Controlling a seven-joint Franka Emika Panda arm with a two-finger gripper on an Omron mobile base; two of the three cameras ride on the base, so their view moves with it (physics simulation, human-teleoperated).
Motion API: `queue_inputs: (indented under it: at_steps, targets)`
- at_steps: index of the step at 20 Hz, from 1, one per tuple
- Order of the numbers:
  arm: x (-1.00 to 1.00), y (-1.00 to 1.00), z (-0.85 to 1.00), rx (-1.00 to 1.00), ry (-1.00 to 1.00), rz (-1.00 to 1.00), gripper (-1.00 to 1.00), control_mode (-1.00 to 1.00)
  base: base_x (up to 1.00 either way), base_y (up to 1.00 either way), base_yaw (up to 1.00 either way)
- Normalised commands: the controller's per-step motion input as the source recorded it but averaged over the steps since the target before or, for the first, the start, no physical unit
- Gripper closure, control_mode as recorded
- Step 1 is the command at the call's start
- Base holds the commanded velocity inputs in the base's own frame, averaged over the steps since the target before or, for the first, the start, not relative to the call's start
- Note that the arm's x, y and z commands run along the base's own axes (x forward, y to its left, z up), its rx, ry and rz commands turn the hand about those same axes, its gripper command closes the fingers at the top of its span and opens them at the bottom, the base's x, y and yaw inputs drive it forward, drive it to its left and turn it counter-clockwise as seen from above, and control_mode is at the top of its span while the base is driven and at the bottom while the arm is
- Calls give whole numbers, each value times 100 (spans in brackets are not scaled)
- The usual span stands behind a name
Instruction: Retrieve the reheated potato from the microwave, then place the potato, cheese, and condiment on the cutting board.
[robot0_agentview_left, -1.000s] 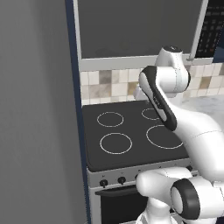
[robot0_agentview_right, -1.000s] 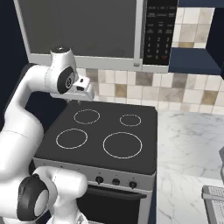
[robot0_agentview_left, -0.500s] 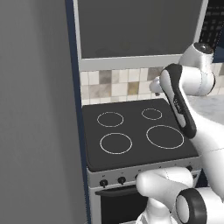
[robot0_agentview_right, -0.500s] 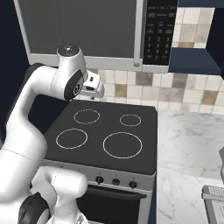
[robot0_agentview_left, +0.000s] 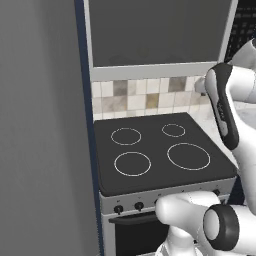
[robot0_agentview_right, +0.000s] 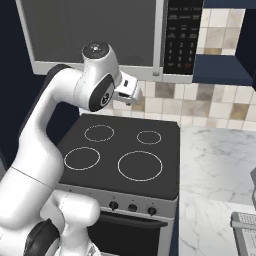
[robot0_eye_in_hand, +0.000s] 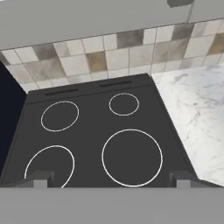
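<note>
With the gripper (robot0_eye_in_hand: 109, 179) spread apart and empty over the stove (robot0_eye_in_hand: 96, 131), below the shut microwave (robot0_agentview_right: 100, 30), its door could be missed or struck if reached for blindly.

The wide grey-framed microwave (robot0_agentview_right: 95, 35) hangs above the black four-ring stove (robot0_agentview_right: 125, 155); the white marble surface (robot0_agentview_right: 215, 170) lies at the stove's 3 o'clock, the tiled wall (robot0_agentview_right: 200, 102) at 12.

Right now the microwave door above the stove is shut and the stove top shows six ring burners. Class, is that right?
Not quite. The stove top shows four ring burners, not six; the right base view shows all four. The microwave door above it is indeed shut.
</note>
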Motion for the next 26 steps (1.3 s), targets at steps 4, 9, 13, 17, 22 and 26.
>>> queue_inputs:
  at_steps: [4, 9, 13, 17, 22, 26]
  targets:
    - [0, -65, 43, 1, -4, -2, -100, -100, 0, 0, 0]
    - [0, -57, 38, 0, -7, 0, -100, -100, 0, 0, 0]
    - [9, -36, 32, 2, -7, 0, -100, -100, 0, 0, 0]
    - [8, -14, 23, 5, -13, 1, -100, -100, 0, 0, 0]
    - [23, -3, 19, 3, -15, 2, -100, -100, 0, 0, 0]
    - [47, 0, 6, 4, -5, 3, -100, -100, 0, 0, 0]
